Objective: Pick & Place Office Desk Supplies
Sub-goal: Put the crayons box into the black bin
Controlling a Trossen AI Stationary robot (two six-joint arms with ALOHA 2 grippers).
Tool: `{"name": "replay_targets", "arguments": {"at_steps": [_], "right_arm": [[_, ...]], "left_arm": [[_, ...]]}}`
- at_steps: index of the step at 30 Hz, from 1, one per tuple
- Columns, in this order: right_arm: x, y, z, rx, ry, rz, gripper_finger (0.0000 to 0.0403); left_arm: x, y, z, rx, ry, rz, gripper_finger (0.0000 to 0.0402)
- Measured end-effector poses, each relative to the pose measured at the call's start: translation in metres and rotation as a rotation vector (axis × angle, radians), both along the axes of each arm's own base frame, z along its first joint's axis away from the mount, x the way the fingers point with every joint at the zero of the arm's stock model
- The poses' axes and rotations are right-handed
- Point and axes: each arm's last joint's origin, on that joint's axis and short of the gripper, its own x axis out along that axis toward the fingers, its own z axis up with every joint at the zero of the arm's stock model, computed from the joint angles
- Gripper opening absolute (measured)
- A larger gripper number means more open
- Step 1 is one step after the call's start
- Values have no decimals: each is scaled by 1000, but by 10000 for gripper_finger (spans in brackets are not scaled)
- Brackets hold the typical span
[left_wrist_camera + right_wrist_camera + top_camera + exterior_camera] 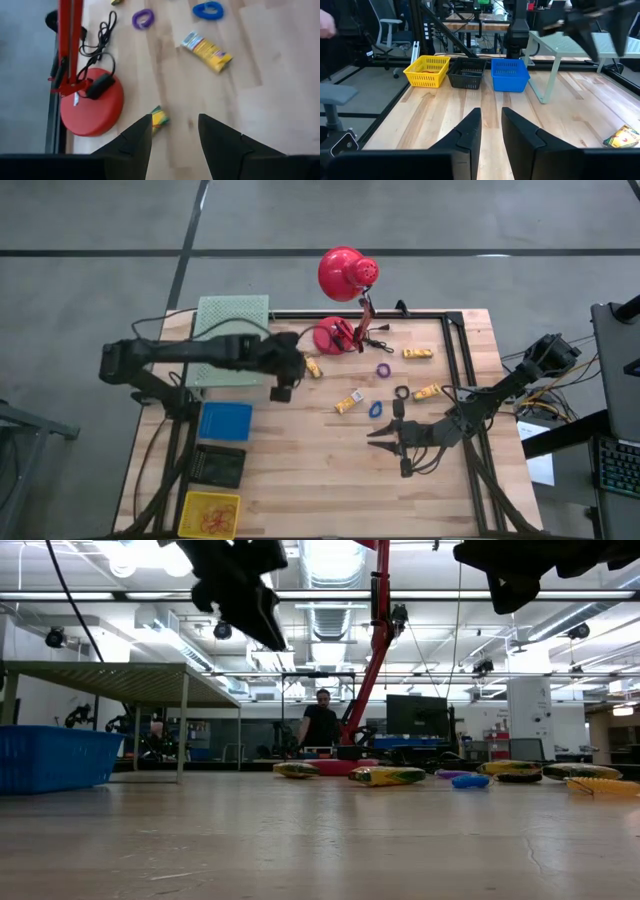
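Note:
Small supplies lie loose on the wooden table: yellow pieces (pixel 313 367) (pixel 348 402) (pixel 418 353), a purple ring (pixel 383 369), a blue ring (pixel 376 408) and a black ring (pixel 401 392). My left gripper (pixel 283 385) (pixel 175 131) hangs open above the table beside the red lamp's base. In the left wrist view a yellow piece (pixel 159 119) lies just ahead of its fingers, with a yellow packet (pixel 206 50) farther off. My right gripper (pixel 385 438) (pixel 491 125) is open, raised over bare wood near the blue ring, and touches nothing.
A red desk lamp stands by its round base (pixel 330 337) near the far edge, with its cord beside it. A green rack (pixel 232 340) sits at the far left. A blue basket (pixel 225 421), a black basket (pixel 219 465) and a yellow basket (pixel 210 513) line the left side.

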Motion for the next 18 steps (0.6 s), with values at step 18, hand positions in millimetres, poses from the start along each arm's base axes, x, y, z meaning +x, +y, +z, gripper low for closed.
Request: {"name": "replay_targets", "arguments": {"at_steps": [18], "right_arm": [[0,0,-1,-3,5,0,85]], "left_arm": [[54,27,-62,-3,239,-35,180]]}}
